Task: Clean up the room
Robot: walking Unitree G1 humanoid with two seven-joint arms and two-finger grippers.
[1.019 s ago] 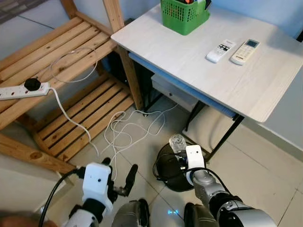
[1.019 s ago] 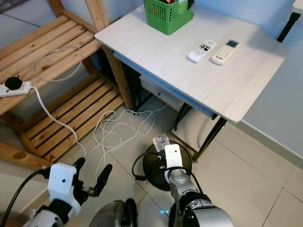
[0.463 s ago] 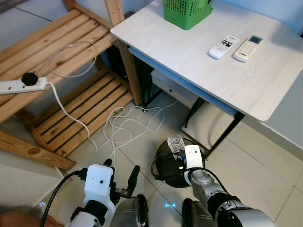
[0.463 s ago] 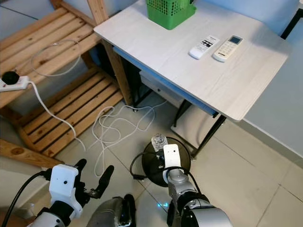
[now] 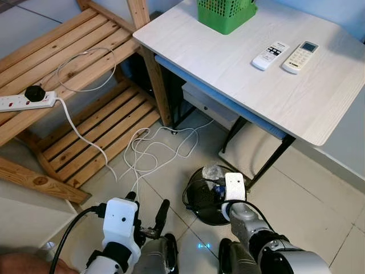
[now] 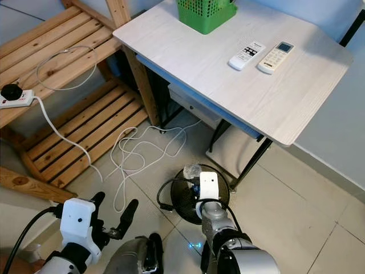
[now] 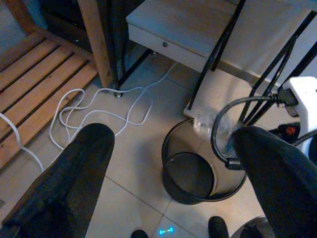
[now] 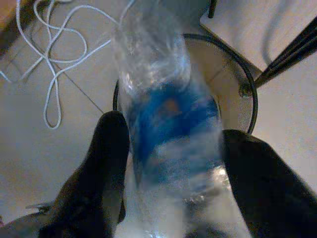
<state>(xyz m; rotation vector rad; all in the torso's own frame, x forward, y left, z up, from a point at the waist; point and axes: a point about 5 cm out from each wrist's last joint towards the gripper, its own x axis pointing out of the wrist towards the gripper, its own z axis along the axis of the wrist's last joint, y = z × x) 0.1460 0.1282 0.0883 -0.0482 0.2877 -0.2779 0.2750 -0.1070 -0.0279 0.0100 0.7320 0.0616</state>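
Right gripper (image 8: 168,163) releasing plastic bottle (image 8: 166,124), poised over bin (image 5: 199,197) on floor beside table (image 5: 319,108). Left gripper (image 7: 173,163) spread apart, idle. Best centred above rim while letting go, clear of cable (image 5: 154,151)

Head stereo pair looks steeply down from above at the floor and the white desk (image 5: 268,68) — right eye set slightly to the side, so nearly the whole scene is shared: desk, wooden rack (image 6: 63,114), black wire bin (image 5: 206,197). Left wrist camera sits well above the floor, facing along its fingers toward the bin (image 7: 198,171) and the desk legs, medium range. Right wrist camera is very close, pointing down into the same bin (image 8: 237,89) — a clear plastic bottle (image 8: 168,129) right before the lens, blurred.
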